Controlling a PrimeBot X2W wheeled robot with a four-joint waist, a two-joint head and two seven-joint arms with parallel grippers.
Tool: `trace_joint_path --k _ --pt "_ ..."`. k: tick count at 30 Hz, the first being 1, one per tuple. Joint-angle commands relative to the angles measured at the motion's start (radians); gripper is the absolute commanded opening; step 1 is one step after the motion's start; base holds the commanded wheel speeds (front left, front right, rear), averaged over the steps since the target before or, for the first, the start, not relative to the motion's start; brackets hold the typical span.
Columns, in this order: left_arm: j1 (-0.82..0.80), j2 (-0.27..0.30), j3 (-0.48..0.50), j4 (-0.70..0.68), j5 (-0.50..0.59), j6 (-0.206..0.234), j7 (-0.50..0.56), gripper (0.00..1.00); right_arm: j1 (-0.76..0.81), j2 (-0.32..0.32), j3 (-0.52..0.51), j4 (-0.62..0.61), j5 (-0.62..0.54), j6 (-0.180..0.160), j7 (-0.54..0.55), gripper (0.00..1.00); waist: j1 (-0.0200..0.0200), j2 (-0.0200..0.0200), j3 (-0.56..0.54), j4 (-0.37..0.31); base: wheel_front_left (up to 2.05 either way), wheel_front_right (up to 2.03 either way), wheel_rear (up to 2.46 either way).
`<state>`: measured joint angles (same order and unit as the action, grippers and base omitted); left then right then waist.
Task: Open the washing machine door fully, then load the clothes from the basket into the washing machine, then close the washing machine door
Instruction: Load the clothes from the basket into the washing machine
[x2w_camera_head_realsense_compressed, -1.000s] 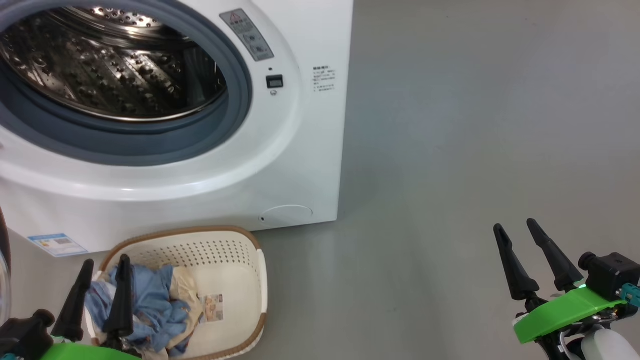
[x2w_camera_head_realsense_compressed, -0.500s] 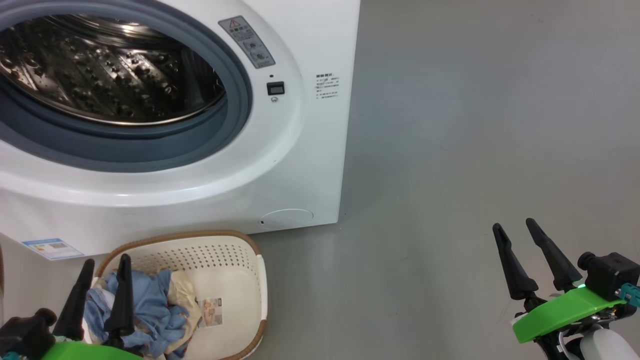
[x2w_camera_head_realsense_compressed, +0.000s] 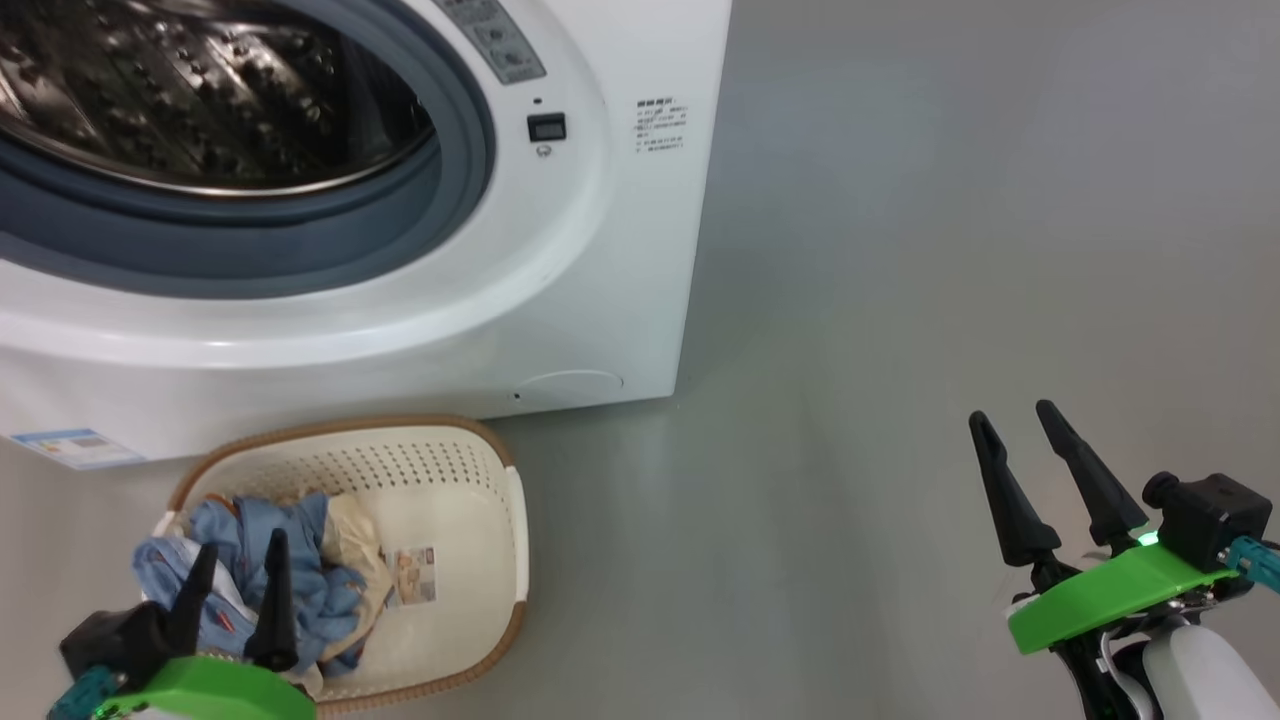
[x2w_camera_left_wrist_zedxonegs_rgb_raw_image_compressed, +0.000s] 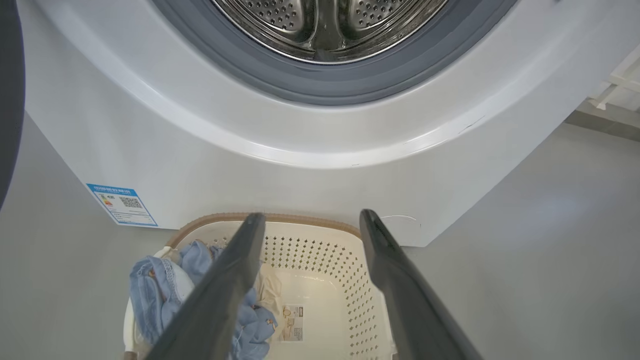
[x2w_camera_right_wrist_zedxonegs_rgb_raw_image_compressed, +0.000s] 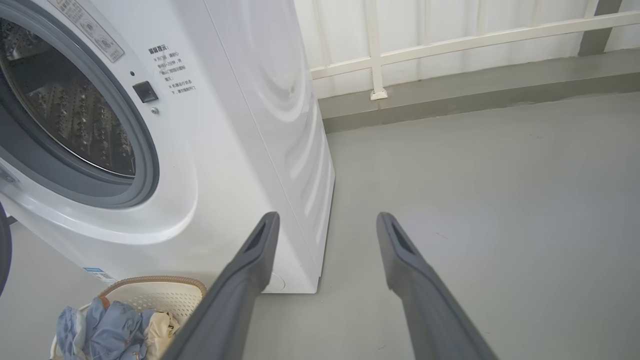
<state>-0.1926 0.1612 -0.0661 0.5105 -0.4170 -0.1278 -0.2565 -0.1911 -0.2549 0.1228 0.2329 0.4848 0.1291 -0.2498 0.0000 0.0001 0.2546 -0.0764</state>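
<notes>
1. Clothes (x2w_camera_head_realsense_compressed: 315, 585): blue bundle with one cream piece, heaped against the left wall of the basket (x2w_camera_head_realsense_compressed: 400, 470). The right half is bare apart from a paper label (x2w_camera_head_realsense_compressed: 410, 577).
2. Basket: stands on the floor (x2w_camera_head_realsense_compressed: 900, 300), just before the bottom front edge of the washing machine (x2w_camera_head_realsense_compressed: 600, 260), below the drum (x2w_camera_head_realsense_compressed: 200, 90) mouth.
3. Washing machine door (x2w_camera_left_wrist_zedxonegs_rgb_raw_image_compressed: 7, 100): dark rim at the left edge of the left wrist view, clear of the opening. What shows of the drum is empty, so the step in hand is judged to be the first pick.
4. Left end effector (x2w_camera_head_realsense_compressed: 242, 542): fingers spread wide, holding nothing, poised over the heap.
5. Right end effector (x2w_camera_head_realsense_compressed: 1010, 412): fingers wide, holding nothing, over bare floor well apart from the basket's right side.
6. Handling note:
   - Descend into the thickest part of the heap, away from the left wall and brown rim.
   - Close deep on a fold rather than a loose edge.
   - Lift straight up until the trailing cloth clears the rim, since the light basket could drag or tip.
</notes>
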Motion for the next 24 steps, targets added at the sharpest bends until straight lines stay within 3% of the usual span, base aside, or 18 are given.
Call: trace_joint_path --k 1,13,24 --pt "-0.044 0.019 0.039 0.019 0.020 -0.003 -0.005 1.00 -0.020 -0.006 0.026 -0.028 -0.011 0.002 -0.012 1.00 0.0000 -0.0001 0.044 0.003 0.00 0.00 0.00" --pt "-0.303 0.021 0.033 0.429 0.133 0.009 -0.005 1.00 -0.102 0.013 0.034 -0.043 -0.022 0.002 -0.012 1.00 0.0000 -0.0001 0.204 0.000 0.00 0.00 0.00" --pt "-0.468 0.043 0.007 0.659 0.177 0.054 -0.005 1.00 -0.152 0.023 0.044 -0.052 -0.030 0.002 -0.012 1.00 0.0000 -0.0001 0.295 -0.009 0.00 0.00 0.00"
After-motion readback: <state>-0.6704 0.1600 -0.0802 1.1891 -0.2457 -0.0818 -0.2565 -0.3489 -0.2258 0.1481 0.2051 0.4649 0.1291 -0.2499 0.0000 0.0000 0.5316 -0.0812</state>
